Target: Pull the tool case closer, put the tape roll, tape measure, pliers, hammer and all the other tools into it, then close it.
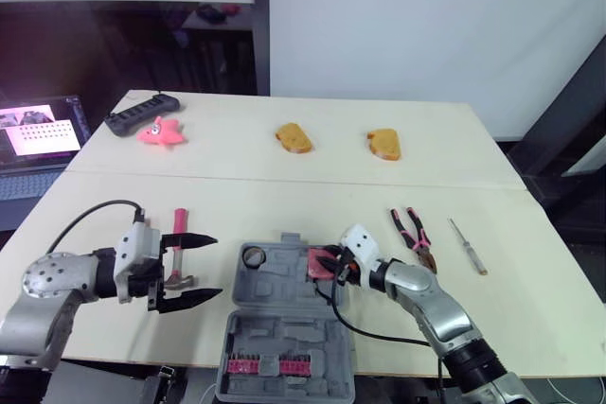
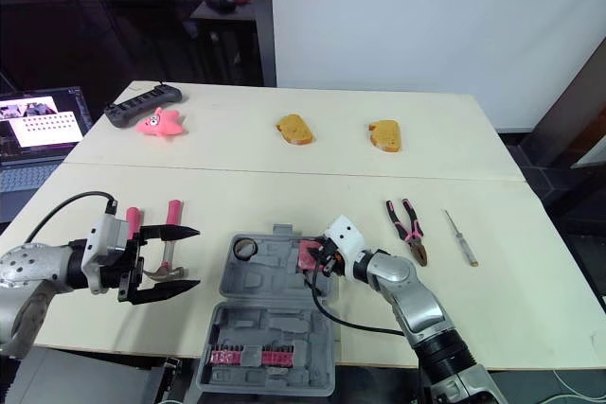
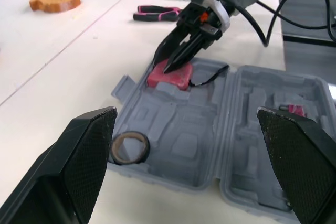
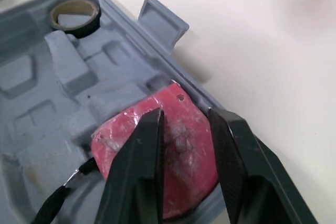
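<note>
Head view: the left pincer (image 1: 216, 267) is spread wide, with the hammer (image 1: 178, 224) close by its fingers on the table. The open tool case (image 1: 284, 342) lies to its right. The right pincer (image 1: 327, 264) reaches into the case's far right corner, and the pliers (image 1: 414, 237) lie just to its right.

Left wrist view: the right pincer's tips rest on the red tape measure (image 3: 168, 76) in that corner. The tape roll (image 3: 130, 148) sits in the far left pocket, near the left pincer.

Right wrist view: the right pincer is narrow, and red shows through the slim gap.
</note>
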You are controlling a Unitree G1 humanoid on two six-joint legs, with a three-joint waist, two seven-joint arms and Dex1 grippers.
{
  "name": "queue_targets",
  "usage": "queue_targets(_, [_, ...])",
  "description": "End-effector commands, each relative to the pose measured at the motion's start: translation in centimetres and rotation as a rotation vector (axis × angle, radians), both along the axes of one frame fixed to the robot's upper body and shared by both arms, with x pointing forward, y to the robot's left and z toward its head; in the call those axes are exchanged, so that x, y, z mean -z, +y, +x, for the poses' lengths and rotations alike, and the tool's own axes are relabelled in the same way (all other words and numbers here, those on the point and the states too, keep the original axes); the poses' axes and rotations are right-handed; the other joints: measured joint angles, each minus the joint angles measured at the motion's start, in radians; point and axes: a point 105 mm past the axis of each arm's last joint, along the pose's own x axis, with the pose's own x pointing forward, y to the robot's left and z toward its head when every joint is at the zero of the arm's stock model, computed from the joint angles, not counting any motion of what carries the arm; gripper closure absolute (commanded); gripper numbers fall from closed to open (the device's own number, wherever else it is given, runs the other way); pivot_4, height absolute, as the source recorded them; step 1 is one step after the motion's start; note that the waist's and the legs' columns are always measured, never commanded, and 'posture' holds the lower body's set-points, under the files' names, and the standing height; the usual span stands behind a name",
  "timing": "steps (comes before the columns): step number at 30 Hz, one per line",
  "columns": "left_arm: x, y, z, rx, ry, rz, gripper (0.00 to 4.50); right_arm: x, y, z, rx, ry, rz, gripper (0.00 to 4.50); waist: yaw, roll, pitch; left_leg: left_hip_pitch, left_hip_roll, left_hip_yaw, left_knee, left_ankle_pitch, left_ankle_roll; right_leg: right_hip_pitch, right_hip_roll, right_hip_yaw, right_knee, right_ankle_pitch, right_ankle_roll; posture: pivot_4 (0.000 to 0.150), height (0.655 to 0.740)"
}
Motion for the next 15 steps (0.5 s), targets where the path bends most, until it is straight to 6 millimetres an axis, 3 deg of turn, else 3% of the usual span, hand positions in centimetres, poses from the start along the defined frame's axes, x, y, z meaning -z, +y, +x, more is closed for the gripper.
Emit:
queue_targets(1, [-0.7, 0.0, 0.3, 0.009, -0.03, 0.008, 0.0, 9.1, -4.3, -4.5, 0.084, 0.334, -0.239, 3.1, 0.0, 0.0, 0.0, 0.0, 0.0, 0.0, 0.0, 0.0, 0.0, 0.0, 0.0, 0.0, 0.0, 0.0, 0.0, 0.15, 0.74])
queue_targets(6, [-0.7, 0.0, 0.4, 0.011, -0.031, 0.007, 0.0, 7.9, -3.8, -3.9, 0.079, 0.301, -0.196, 3.1, 0.0, 0.0, 0.0, 0.0, 0.0, 0.0, 0.0, 0.0, 0.0, 0.0, 0.0, 0.0, 0.0, 0.0, 0.0, 0.15, 0.74])
queue_targets(14, [-0.7, 0.0, 0.6, 0.007, -0.034, 0.005, 0.0, -0.4, -2.1, -0.9, 0.03, 0.072, -0.038, 3.1, 0.006, 0.008, 0.014, -0.006, -0.001, 0.0, -0.001, 0.0, 0.0, -0.005, -0.001, 0.0, -0.001, 0.001, -0.001, 0.15, 0.74])
queue_targets(15, [-0.8, 0.1, 0.6, 0.003, -0.035, 0.002, 0.0, -2.6, -2.0, -0.5, 0.012, 0.026, -0.004, 3.1, 0.006, 0.01, 0.015, -0.01, -0.001, 0.0, -0.001, 0.0, 0.0, -0.005, 0.0, 0.0, -0.001, 0.002, -0.003, 0.15, 0.74])
